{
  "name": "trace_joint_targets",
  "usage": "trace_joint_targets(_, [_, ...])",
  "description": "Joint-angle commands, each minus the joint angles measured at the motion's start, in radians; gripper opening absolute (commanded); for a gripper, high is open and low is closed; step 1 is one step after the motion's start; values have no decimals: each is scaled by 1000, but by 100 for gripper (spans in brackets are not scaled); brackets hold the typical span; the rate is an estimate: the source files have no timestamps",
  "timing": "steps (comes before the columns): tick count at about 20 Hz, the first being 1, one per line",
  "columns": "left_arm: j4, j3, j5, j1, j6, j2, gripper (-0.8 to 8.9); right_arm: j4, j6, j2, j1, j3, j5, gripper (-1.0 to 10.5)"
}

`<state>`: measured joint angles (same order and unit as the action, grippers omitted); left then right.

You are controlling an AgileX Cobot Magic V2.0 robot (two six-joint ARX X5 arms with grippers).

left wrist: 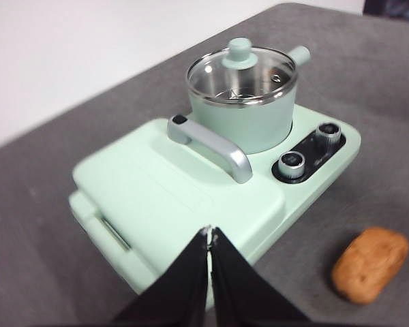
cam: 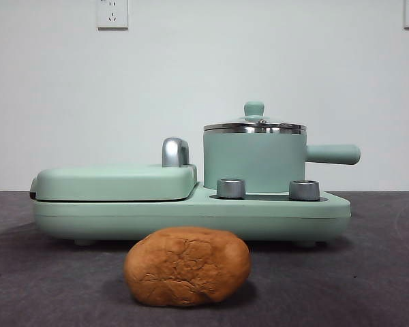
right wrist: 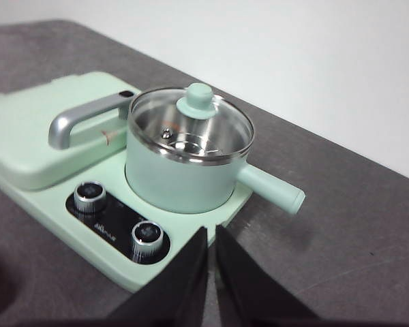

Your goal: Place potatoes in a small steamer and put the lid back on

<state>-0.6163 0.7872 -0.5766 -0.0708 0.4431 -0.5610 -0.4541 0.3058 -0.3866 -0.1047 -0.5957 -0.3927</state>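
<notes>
The potato [cam: 187,266], an orange-brown lump with cracked skin, lies on the dark table in front of the cooker; the left wrist view also shows the potato [left wrist: 370,264]. The small steamer [cam: 254,160] stands on the cooker's right half, its straight handle pointing right. The glass lid [cam: 254,126] with its mint-green knob sits on the steamer. My left gripper [left wrist: 210,235] hangs shut and empty back from the cooker, well short of the steamer [left wrist: 242,119] and lid [left wrist: 242,75]. My right gripper [right wrist: 210,235] is shut and empty, held well away from the steamer [right wrist: 180,174] and lid [right wrist: 191,126]. Neither arm shows in the front view.
The mint-green cooker base [cam: 191,214] carries a flat griddle cover [cam: 116,182] with a steel handle [cam: 175,152] on its left half. Two steel knobs [cam: 231,188] [cam: 304,190] sit in front of the steamer. A white wall stands behind the table.
</notes>
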Motion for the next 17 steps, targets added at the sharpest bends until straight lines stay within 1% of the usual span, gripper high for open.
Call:
trace_joint_targets(1, [10,22,-7,-8,87,-4,39,7,44,-4,-5,-16,-3,17])
trace_joint_targets(2, [11,22,-8,-10,87,-4,82,7,44,-4,-5,-16,-3,24])
trace_joint_targets(4, [11,22,-8,-10,86,-3,192,7,44,-4,-5,-16,-3,121])
trace_joint_targets(6, [13,22,-8,-12,64,-2,272,7,43,-4,-5,-16,-3,214])
trace_joint_targets(7, [14,22,-8,-13,53,-2,295,7,43,-4,-5,-16,-3,236])
trace_joint_targets(13, [21,22,-8,-24,32,-6,299,7,43,-4,-5,-16,-3,240])
trace_joint_targets(15, [41,22,-6,-30,5,-14,299,8,43,-4,-5,-16,-3,240])
trace_joint_targets(17, [81,22,-5,-37,-41,-31,298,8,43,-4,-5,-16,-2,240])
